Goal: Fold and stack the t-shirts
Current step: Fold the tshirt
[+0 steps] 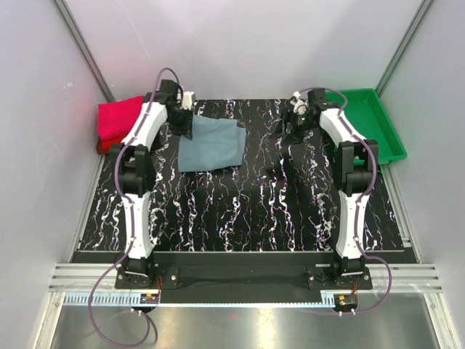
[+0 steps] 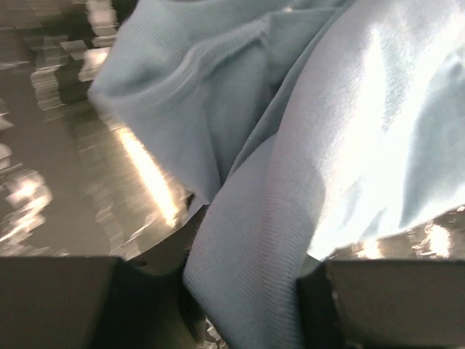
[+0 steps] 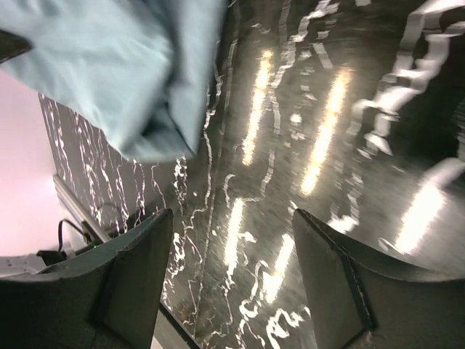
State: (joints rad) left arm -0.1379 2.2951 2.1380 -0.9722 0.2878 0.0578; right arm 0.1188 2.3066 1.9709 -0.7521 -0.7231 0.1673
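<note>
The grey-blue t-shirt (image 1: 211,145) lies partly folded at the back left of the black marbled table (image 1: 240,211). My left gripper (image 1: 186,122) sits at the shirt's far left corner. In the left wrist view a thick fold of the grey-blue cloth (image 2: 290,145) fills the gap between its jaws, and the left gripper (image 2: 245,280) is shut on it. My right gripper (image 1: 293,122) hovers over bare table at the back right, apart from the shirt. It stands open (image 3: 232,233) with nothing between its fingers. A folded magenta t-shirt (image 1: 120,118) rests on a red one (image 1: 105,145) at the far left.
A green plastic tray (image 1: 370,120) stands at the back right, beside the right arm. White walls enclose the table on three sides. A metal rail runs along the table's left edge (image 3: 80,211).
</note>
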